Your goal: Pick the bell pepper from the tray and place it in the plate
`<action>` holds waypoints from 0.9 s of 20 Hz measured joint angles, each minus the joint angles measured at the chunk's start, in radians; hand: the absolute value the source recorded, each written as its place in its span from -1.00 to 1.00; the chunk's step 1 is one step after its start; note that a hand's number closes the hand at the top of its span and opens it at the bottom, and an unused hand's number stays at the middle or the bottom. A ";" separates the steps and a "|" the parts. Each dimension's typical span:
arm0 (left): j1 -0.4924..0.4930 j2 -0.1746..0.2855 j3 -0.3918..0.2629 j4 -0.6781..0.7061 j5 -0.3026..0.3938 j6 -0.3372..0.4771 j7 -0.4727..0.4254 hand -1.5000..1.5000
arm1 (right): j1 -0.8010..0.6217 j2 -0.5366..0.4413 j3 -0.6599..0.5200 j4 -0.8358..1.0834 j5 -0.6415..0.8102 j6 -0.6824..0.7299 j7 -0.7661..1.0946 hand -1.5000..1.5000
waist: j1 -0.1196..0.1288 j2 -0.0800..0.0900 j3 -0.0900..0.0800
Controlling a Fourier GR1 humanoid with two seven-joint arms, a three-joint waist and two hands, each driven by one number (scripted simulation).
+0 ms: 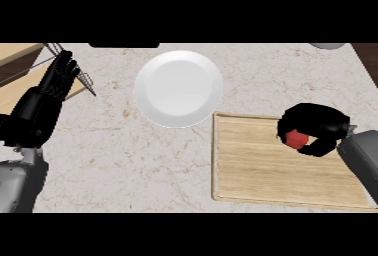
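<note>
Now | right hand [317,120] curled round bell pepper [297,139], far edge of tray [266,170] | plate [179,88] beside tray | left hand [44,100] open

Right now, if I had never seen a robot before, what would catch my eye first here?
The white plate stands out most, lying near the middle of the pale stone counter, toward its far side. At the right, the black right hand curls round a red bell pepper at the far right corner of the wooden tray. The left hand rests open at the left edge, fingers up.
</note>
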 measured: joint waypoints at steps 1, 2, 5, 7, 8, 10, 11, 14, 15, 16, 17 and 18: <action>0.004 -0.002 0.000 -0.001 0.001 -0.001 -0.004 0.00 | -0.004 0.001 -0.035 0.040 -0.007 -0.010 0.042 1.00 | 0.004 0.002 0.000; 0.001 -0.003 -0.002 -0.006 0.001 -0.002 -0.004 0.00 | -0.013 0.000 -0.072 0.079 -0.012 -0.015 0.098 1.00 | 0.006 0.005 0.001; -0.004 -0.005 -0.007 -0.015 0.004 -0.007 -0.003 0.00 | -0.039 -0.012 -0.184 0.200 -0.026 -0.039 0.282 1.00 | 0.019 0.015 0.003; -0.007 -0.009 -0.016 -0.019 0.002 -0.009 -0.004 0.00 | -0.070 -0.011 -0.246 0.274 -0.029 -0.079 0.388 1.00 | 0.032 0.020 0.004; -0.008 -0.014 -0.021 -0.019 -0.003 -0.006 -0.003 0.00 | -0.081 -0.010 -0.270 0.307 -0.027 -0.114 0.424 1.00 | 0.035 0.021 0.004; -0.016 -0.022 -0.028 -0.014 -0.006 -0.006 -0.007 0.00 | -0.130 -0.007 -0.310 0.370 -0.020 -0.171 0.485 1.00 | 0.043 0.022 0.004; -0.019 -0.022 -0.028 -0.004 -0.008 -0.009 -0.013 0.00 | -0.159 -0.002 -0.324 0.401 -0.015 -0.195 0.504 1.00 | 0.043 0.021 0.003; -0.025 -0.025 -0.022 0.010 -0.008 -0.012 -0.017 0.00 | -0.235 0.019 -0.361 0.490 -0.013 -0.266 0.505 1.00 | 0.042 0.017 0.002; -0.027 -0.027 -0.021 0.010 -0.008 -0.010 -0.011 0.00 | -0.262 0.022 -0.373 0.515 -0.019 -0.266 0.492 1.00 | 0.039 0.015 0.002; -0.028 -0.032 -0.027 0.004 -0.015 -0.005 0.001 0.00 | -0.283 0.027 -0.386 0.531 -0.029 -0.267 0.475 1.00 | 0.036 0.013 0.002; -0.022 -0.028 -0.021 0.000 -0.015 -0.006 0.002 0.00 | -0.295 0.033 -0.397 0.528 -0.042 -0.264 0.459 1.00 | 0.030 0.010 0.002; -0.025 -0.027 -0.016 0.003 -0.011 -0.008 0.004 0.00 | -0.310 0.038 -0.411 0.529 -0.058 -0.264 0.435 1.00 | 0.027 0.009 0.001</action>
